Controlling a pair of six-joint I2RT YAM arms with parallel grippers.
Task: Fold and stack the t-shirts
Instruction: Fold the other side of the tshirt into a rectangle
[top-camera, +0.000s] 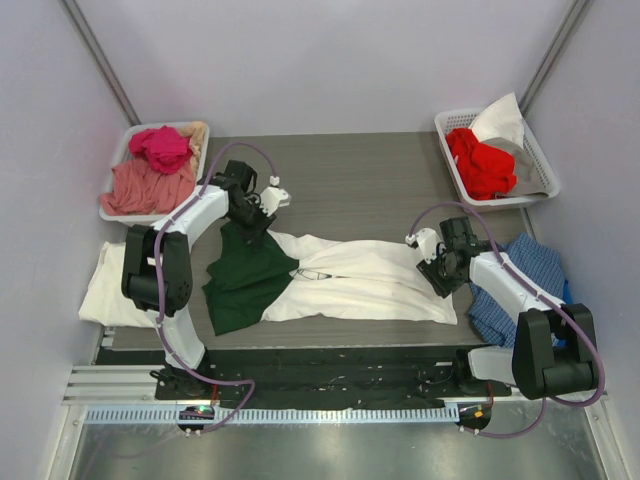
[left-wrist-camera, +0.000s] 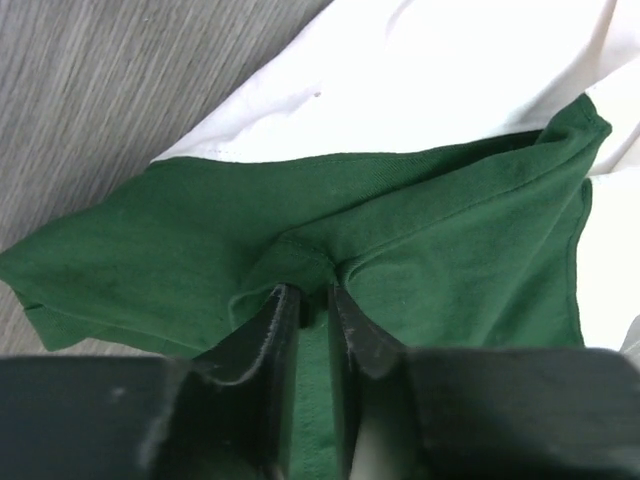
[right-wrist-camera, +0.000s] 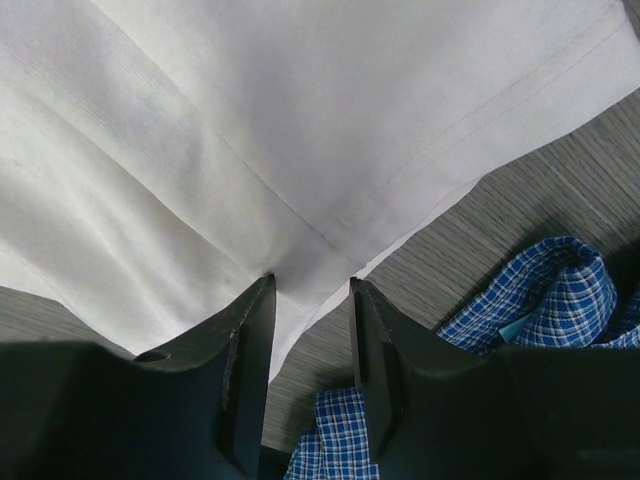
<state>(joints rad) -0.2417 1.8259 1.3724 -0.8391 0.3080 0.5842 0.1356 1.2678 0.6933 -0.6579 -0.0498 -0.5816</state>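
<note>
**Left arm gripping a tee, edges partly hidden**

The white t-shirt (top-camera: 365, 285) lies spread across the middle of the grey surface (top-camera: 360, 180). The dark green t-shirt (top-camera: 245, 285) lies crumpled at its left end and covers part of it. The left gripper (left-wrist-camera: 308, 295) has its fingers nearly together, clamped on a raised fold of the green fabric. From above, the arm hides that tee's far edge.

The right gripper (right-wrist-camera: 312, 285) is part open at the white tee's right corner. The cloth tapers in between the fingers, and creases run out from that spot. Just beside it lies a blue checked cloth (right-wrist-camera: 545, 300), cut off by the right wrist view.

A cream t-shirt (top-camera: 105, 285) sits at the surface's left edge, partly behind the left arm. It seems to hang over the side, though the view is poor there.
</note>
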